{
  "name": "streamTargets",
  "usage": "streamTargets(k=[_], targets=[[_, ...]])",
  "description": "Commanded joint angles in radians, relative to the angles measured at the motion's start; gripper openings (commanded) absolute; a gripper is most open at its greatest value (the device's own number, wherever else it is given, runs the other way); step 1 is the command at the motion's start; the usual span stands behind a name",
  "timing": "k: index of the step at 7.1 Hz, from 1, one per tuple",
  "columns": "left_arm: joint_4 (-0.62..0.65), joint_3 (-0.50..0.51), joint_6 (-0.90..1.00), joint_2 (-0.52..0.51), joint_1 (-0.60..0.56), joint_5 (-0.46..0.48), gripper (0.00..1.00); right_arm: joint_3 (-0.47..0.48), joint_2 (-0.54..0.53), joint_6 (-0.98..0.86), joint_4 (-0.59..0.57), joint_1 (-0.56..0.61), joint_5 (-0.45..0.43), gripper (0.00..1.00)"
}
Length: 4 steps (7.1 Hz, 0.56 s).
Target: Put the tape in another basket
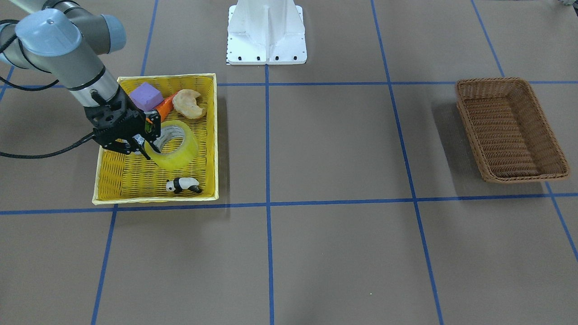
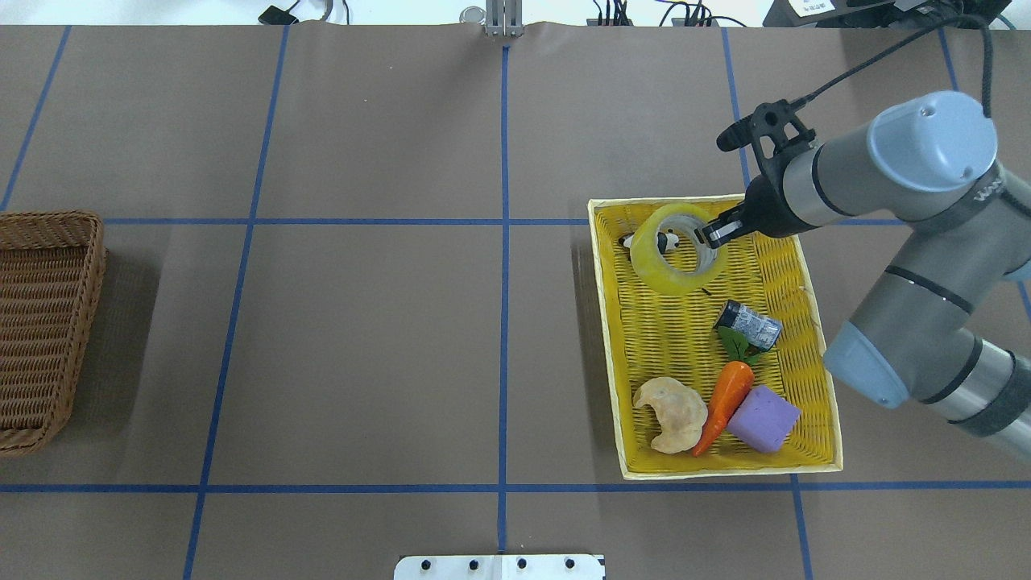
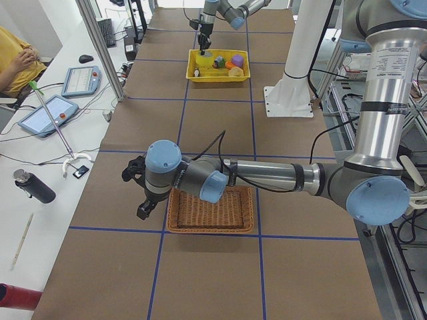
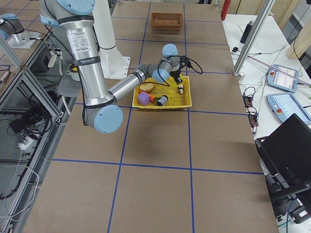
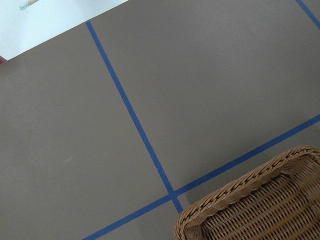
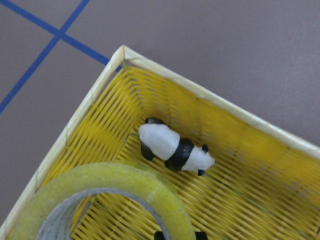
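While clamped on the wall of the tape (image 1: 175, 145), apparently one finger inside the core and one outside, holds the roll tilted and clear of the floor of the yellow basket (image 1: 131, 178), over the end farthest from the robot. So much for the right gripper (image 1: 149, 142): nearly closed, with only the thickness of the roll's wall between its fingers. Looks lifted rather than resting, to judge by the way the roll overlaps the panda figure (image 6: 175, 150) in the overhead view. Lying in the same yellow basket, nearer the robot and apart from the roll: a small can (image 2: 749, 324), a carrot (image 2: 725, 403), a purple block (image 2: 763, 417) and a piece of bread (image 2: 670, 412).

Bound for the brown basket (image 1: 490, 80), well apart on the robot's left side of the table, beyond the centre line. Calls for a rise over the yellow wall, then a long sideways carry from right to left. Helps that the roll sits on the gripper's target-facing side and so would lead the way. Worth noting the brown basket's long axis, running away from the robot: entry over a long sloping rim, not an end.

Far nearer that target, the left gripper (image 3: 142, 212), just beside the brown basket's outer end. Cannot be judged open or closed; too small in the side view, and no fingers in its own wrist view.
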Motion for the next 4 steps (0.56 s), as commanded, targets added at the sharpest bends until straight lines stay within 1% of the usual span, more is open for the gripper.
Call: streamTargets(k=[1, 2, 3, 4], targets=[[-0.038, -0.012, 0.000, 0.002, 0.000, -0.003, 0.99, -0.001, 0.074, 0.087, 0.000, 0.041, 0.024, 0.00], [-0.070, -0.013, -0.018, 0.007, 0.000, -0.003, 0.99, -0.001, 0.112, 0.145, 0.000, 0.038, 0.020, 0.00], [-0.137, -0.013, -0.111, -0.001, 0.002, -0.003, 0.99, -0.004, 0.152, 0.208, 0.000, 0.003, -0.021, 0.00], [-0.215, -0.016, -0.182, -0.004, 0.026, -0.003, 0.99, -0.006, 0.190, 0.268, -0.001, -0.046, -0.098, 0.00]])
